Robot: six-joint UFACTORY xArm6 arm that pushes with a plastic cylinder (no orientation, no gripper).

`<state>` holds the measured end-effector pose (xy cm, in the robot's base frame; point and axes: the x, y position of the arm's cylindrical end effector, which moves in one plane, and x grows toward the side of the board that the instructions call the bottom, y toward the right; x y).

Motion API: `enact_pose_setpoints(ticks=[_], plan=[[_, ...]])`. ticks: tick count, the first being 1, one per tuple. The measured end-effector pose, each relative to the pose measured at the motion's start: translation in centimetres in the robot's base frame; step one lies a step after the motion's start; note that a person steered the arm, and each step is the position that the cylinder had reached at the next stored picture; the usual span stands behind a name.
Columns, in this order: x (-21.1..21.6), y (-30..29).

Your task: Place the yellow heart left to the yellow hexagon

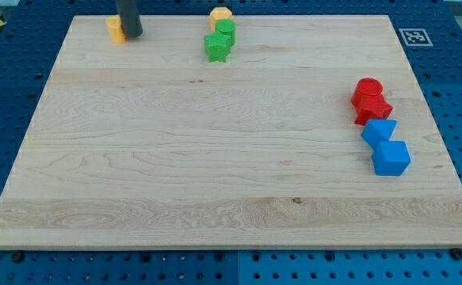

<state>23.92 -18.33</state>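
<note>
The yellow heart lies at the view's top left edge of the wooden board, partly hidden by my rod. My tip rests right against the heart's right side. The yellow hexagon sits at the top edge, further to the view's right, well apart from the heart.
Two green blocks sit just below the yellow hexagon, touching it. At the view's right, a red cylinder and a red star stand above two blue blocks. A marker tag lies off the top right corner.
</note>
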Motion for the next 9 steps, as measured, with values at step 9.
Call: enact_pose_setpoints(ticks=[9], plan=[[10.0, 7.8]])
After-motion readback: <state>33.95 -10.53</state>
